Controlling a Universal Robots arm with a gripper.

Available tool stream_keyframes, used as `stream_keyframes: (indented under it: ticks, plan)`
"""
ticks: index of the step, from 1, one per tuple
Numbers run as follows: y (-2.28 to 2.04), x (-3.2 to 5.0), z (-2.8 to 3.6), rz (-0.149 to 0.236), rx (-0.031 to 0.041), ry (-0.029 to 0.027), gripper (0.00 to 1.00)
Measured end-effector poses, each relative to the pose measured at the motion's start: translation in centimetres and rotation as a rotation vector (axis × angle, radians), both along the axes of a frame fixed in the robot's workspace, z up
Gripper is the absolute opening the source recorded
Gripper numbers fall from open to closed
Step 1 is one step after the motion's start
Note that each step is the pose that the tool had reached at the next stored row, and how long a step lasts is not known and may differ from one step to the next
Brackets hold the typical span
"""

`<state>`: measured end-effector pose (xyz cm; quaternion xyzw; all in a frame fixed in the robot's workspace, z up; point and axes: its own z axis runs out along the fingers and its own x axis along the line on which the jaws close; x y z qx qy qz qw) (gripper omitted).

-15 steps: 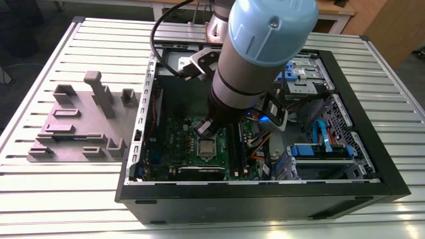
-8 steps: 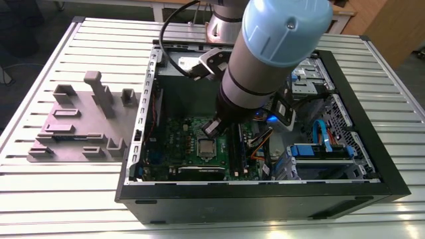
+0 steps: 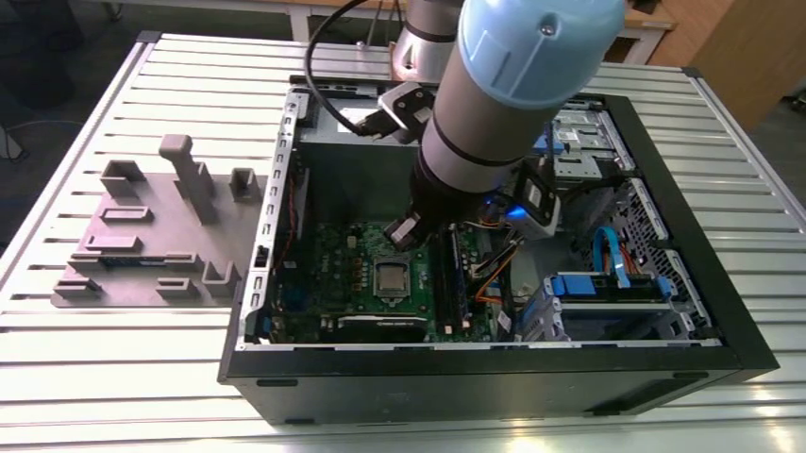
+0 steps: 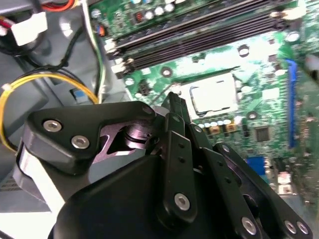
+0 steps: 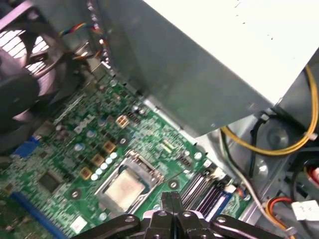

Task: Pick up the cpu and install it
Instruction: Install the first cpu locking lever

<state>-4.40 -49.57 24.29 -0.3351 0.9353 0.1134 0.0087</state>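
Your cpu [image 3: 392,276] sits flat in its socket on the green motherboard [image 3: 330,260], silver top up (you can see it in both wrist views too, [image 4: 213,93] and [image 5: 123,188]). The gripper [image 5: 172,198] hangs just above the board near the socket, clear of the chip, its fingers pressed together on nothing. Around that, you have the open computer case [image 3: 504,377] lying on the slatted desk [image 3: 113,359], with the grey fixture tray [image 3: 151,226] beside it on the exterior view's left.

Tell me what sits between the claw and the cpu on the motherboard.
Nothing: in the first wrist view the claw hangs beside the cpu in its socket, with the socket's metal frame and bare green board between them.
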Motion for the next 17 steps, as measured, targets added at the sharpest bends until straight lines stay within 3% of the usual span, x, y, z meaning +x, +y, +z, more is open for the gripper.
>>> stream_keyframes:
  ticks: [4, 17]
  plan:
    - [1.15, 0.31, 0.0, 0.0, 0.0, -0.0002, 0.11]
    - [2.57, 1.0, -0.02, 0.0, -0.0001, -0.0009, 0.11]
